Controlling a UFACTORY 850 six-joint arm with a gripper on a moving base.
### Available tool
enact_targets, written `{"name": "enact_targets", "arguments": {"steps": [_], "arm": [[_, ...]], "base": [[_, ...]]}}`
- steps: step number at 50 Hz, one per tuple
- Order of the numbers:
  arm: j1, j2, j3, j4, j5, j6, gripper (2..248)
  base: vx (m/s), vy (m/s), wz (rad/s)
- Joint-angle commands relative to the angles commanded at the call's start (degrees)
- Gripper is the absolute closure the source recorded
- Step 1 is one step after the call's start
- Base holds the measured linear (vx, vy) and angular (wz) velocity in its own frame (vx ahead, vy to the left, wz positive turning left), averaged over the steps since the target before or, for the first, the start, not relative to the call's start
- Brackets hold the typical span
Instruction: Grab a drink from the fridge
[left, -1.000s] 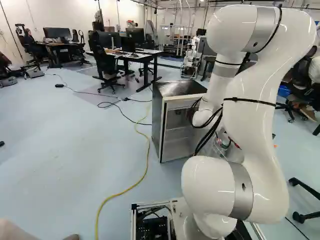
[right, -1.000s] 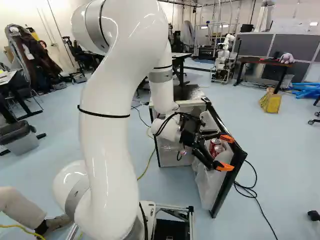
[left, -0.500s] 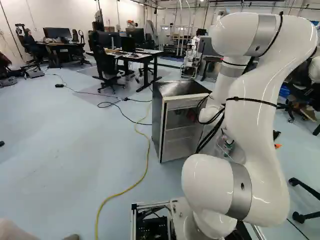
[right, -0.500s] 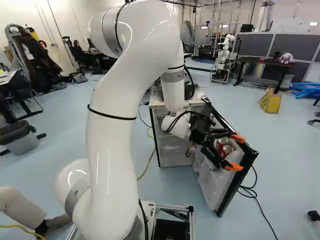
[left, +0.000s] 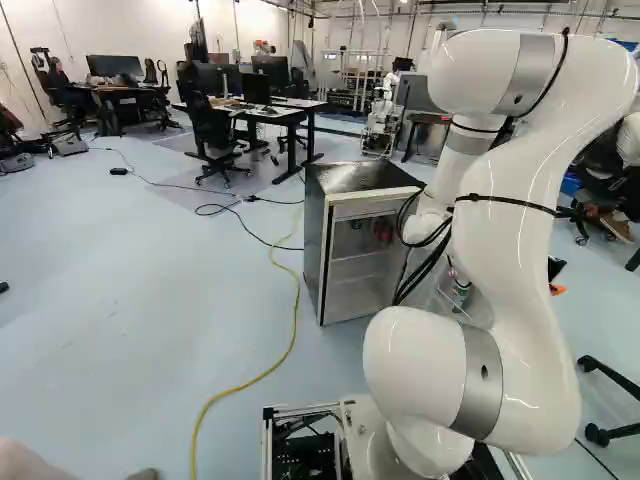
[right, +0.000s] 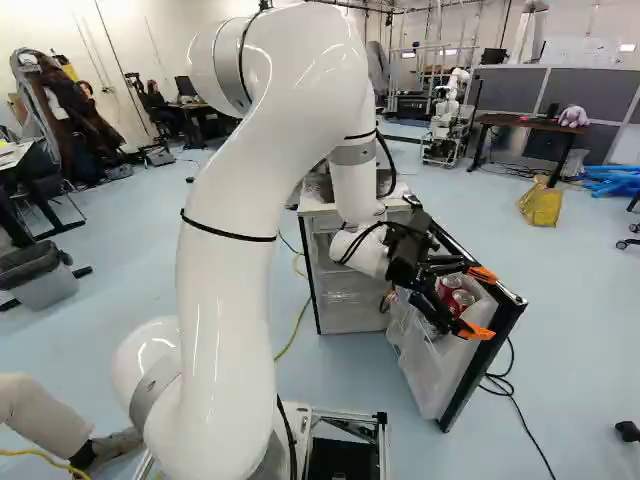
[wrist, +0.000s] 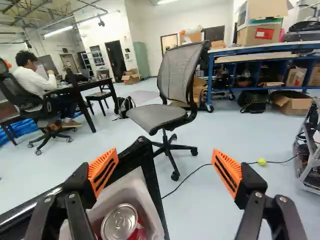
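**Open hand (right: 486, 304) at the fridge door (wrist: 146, 159), ungripped drink cans (right: 461, 299) within its spread**

The hand is open, its two fingers wide apart, and nothing is gripped. In the right base view it lies toward four o'clock from the centre, with red cans showing between its fingers.

Take the hand as the clock's middle, with twelve straight ahead. In the wrist view, one red can with a silver top (wrist: 119, 221) sits low between the fingers, off to the nine o'clock side and much nearer that finger than the three o'clock one. Its lower part is hidden. It stands in a whitish plastic bin (right: 428, 362) on the inner side of the open door, whose black frame runs beside the nine o'clock finger.

Farther out, a grey office chair (wrist: 176, 80) stands near twelve o'clock and a yellow-green ball (wrist: 262, 161) lies toward one. In the left base view, the fridge (left: 318, 250) is close to the centre.
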Motion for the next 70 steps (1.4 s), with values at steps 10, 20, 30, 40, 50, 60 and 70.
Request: {"name": "enact_targets", "arguments": {"steps": [10,20,30,40,50,60,70], "arm": [[1.0,2.0,3.9,-4.1,0.0,0.0,3],[2.1,4.3,8.0,-8.8,0.0,0.0,3],[3.3,6.7,12.0,-14.5,0.0,0.0,3],[4.3,8.7,15.3,-19.3,0.0,0.0,3],[5.9,11.2,19.3,-25.3,0.0,0.0,3],[7.7,13.9,23.2,-31.4,0.0,0.0,3],[9.6,16.4,26.7,-37.4,0.0,0.0,3]], "base": [[0.000,0.000,0.000],[0.000,0.000,0.000],[0.000,0.000,0.000],[0.000,0.000,0.000],[0.000,0.000,0.000],[0.000,0.000,0.000],[0.000,0.000,0.000]]}}
